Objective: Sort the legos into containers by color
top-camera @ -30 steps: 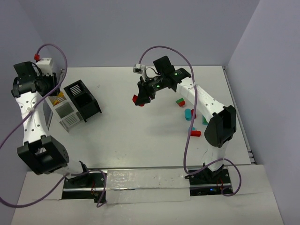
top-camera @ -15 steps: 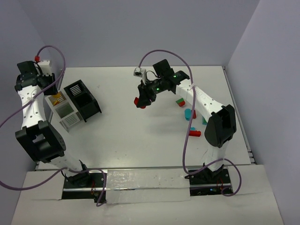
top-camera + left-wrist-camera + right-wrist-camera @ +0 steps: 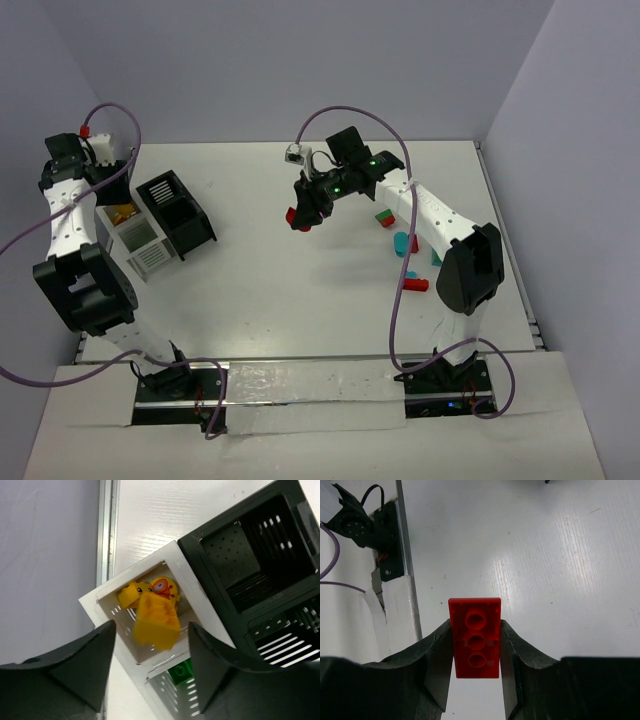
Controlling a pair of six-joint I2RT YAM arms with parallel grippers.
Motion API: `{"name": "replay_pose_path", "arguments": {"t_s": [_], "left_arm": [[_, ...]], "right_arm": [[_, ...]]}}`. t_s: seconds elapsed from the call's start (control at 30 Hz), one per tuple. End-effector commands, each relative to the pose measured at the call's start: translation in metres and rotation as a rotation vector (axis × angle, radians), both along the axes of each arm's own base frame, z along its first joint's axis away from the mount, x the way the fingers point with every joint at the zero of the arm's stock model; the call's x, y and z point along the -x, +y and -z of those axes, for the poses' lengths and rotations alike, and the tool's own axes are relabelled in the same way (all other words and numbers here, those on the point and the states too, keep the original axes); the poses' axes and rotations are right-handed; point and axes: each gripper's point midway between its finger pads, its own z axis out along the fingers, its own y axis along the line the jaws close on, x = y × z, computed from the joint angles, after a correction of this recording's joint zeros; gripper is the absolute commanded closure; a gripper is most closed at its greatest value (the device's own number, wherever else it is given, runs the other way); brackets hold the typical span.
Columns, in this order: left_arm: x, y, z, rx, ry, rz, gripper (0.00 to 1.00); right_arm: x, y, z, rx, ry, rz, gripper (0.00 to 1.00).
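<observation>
- The left jaws stand wide over the white bin [image 3: 125,576] – a yellow brick [image 3: 156,620], blurred, hangs between them touching neither, above other yellow pieces inside.
- The right jaws are closed narrow on a red brick [image 3: 475,637], pinching its two long sides above the bare bench [image 3: 560,555], well apart from the bins.
- More bricks [image 3: 403,243] lie loose beside the right arm.
- These bricks look light, stiff and slick – best gripped squarely across flat sides, or they may twist out.
</observation>
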Motion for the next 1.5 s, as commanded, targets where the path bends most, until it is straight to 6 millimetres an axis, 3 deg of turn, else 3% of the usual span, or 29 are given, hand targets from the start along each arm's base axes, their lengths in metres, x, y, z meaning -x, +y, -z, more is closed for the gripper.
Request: {"name": "replay_pose_path", "arguments": {"t_s": [0.0,0.07,0.17,0.23,0.27,0.37,0.5,0.63,0.7,0.93,1.23,1.47], "left_arm": [[-0.007,-0.005,-0.042,-0.008,-0.121,0.031,0.12],[-0.006,-0.012,-0.062,-0.003,-0.166,0.057,0.02],[-0.001,-0.027,-0.088,0.027,-0.226,0.103,0.01],[0.008,-0.056,-0.115,0.095,-0.294,0.203,0.01],[0.018,-0.082,-0.134,0.16,-0.353,0.293,0.01],[0.043,-0.138,-0.157,0.32,-0.405,0.436,0.02],[0.075,-0.202,-0.161,0.512,-0.4,0.556,0.04],[0.11,-0.267,-0.142,0.717,-0.322,0.624,0.01],[0.122,-0.287,-0.135,0.799,-0.287,0.653,0.01],[0.131,-0.312,-0.12,1.003,-0.173,0.649,0.02],[0.148,-0.333,-0.107,1.041,-0.108,0.706,0.07],[0.157,-0.34,-0.098,1.043,-0.08,0.733,0.25]], "right_arm": [[0.002,0.004,-0.025,-0.055,-0.064,-0.002,1.0],[0.005,0.005,-0.029,-0.066,-0.066,-0.001,1.0],[0.008,0.007,-0.033,-0.081,-0.067,-0.006,1.0],[0.014,0.01,-0.038,-0.111,-0.055,-0.022,1.0],[0.013,0.013,-0.043,-0.135,-0.07,-0.025,1.0],[0.021,0.021,-0.048,-0.158,-0.067,-0.035,1.0],[0.025,0.035,-0.052,-0.148,-0.126,-0.025,1.0],[0.027,0.052,-0.054,-0.123,-0.238,0.033,1.0],[0.029,0.058,-0.058,-0.121,-0.301,0.058,1.0],[0.041,0.086,-0.068,-0.089,-0.414,0.075,1.0],[0.045,0.105,-0.064,-0.028,-0.473,0.084,1.0],[0.035,0.107,-0.062,0.013,-0.494,0.13,1.0]]}}
